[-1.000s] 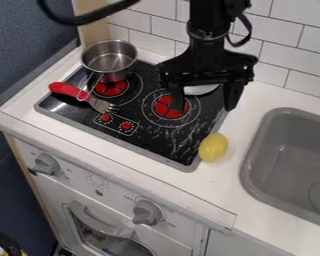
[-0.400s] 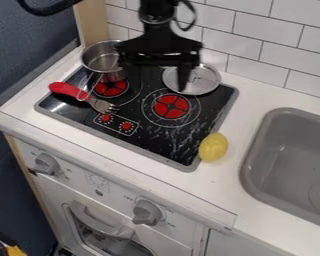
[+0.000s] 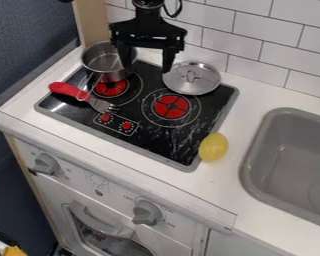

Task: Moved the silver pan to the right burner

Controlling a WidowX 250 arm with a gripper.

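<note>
Black claw shifted toward steel pan, round metal lid

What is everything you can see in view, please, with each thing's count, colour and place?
pan: one, silver, left rear burner
lid: one, silver, right rear of stovetop
fork: one, red handle, left side of stovetop
lemon: one, yellow, by the stovetop's right front corner
stovetop: one, black, on the counter
burners: two, red, on the stovetop
knobs: two, grey, cabinet front
oven door: one, white, below the knobs
counter: one, white, around stovetop and sink
sink: one, grey, right
tiled wall: one, white, behind
arm: one, black, top edge
hand: one, black, open, above the stovetop's rear
</note>
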